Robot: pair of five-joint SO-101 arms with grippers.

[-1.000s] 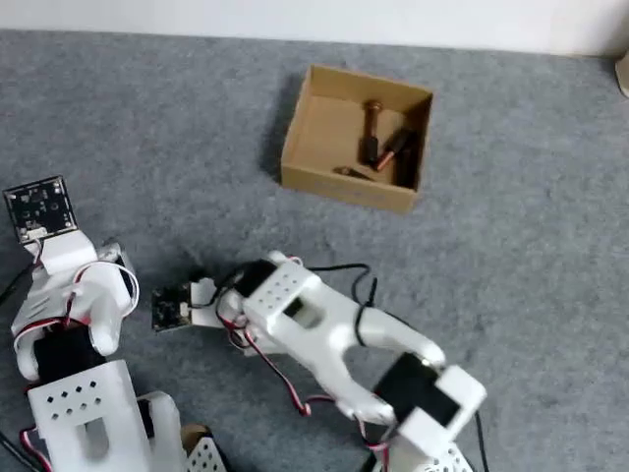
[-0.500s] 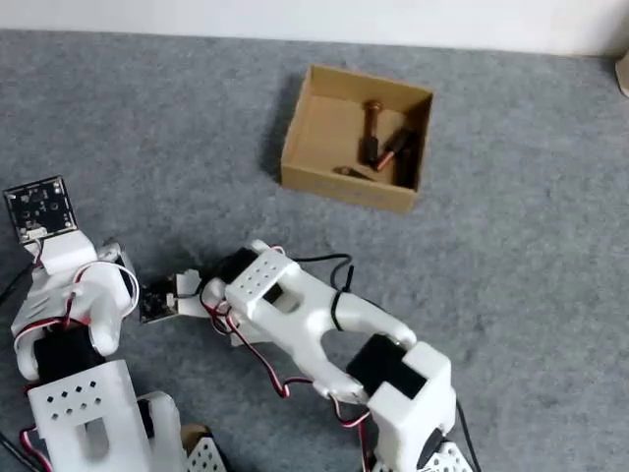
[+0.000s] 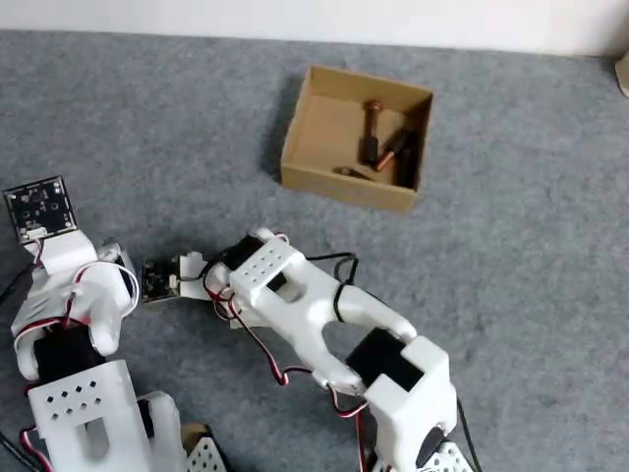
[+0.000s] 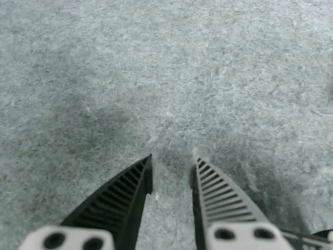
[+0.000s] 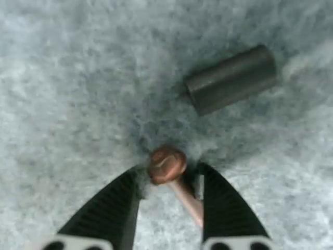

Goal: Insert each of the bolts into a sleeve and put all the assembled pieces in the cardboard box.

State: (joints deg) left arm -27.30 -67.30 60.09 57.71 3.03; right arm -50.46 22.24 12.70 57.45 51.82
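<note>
A bolt [image 5: 167, 164] with a copper-coloured head sits between the fingers of my right gripper [image 5: 169, 174], which is closing on it; its shaft runs back along one finger. A dark cylindrical sleeve [image 5: 231, 79] lies on the grey carpet just beyond the bolt head, off to one side. My left gripper [image 4: 171, 159] hovers over bare carpet, slightly open and holding nothing. The cardboard box [image 3: 313, 182] stands at the far middle of the table, with bolt-and-sleeve pieces [image 3: 373, 130] lying inside. The right arm [image 3: 275, 285] stretches across to the left arm [image 3: 79, 295].
Grey carpet covers the whole table. The two arms' wrists are close together at the near left. Open carpet lies between the arms and the box, and to the box's right.
The right arm's wrist has moved down slightly towards the carpet, staying close to the left arm. The left arm has not moved.
</note>
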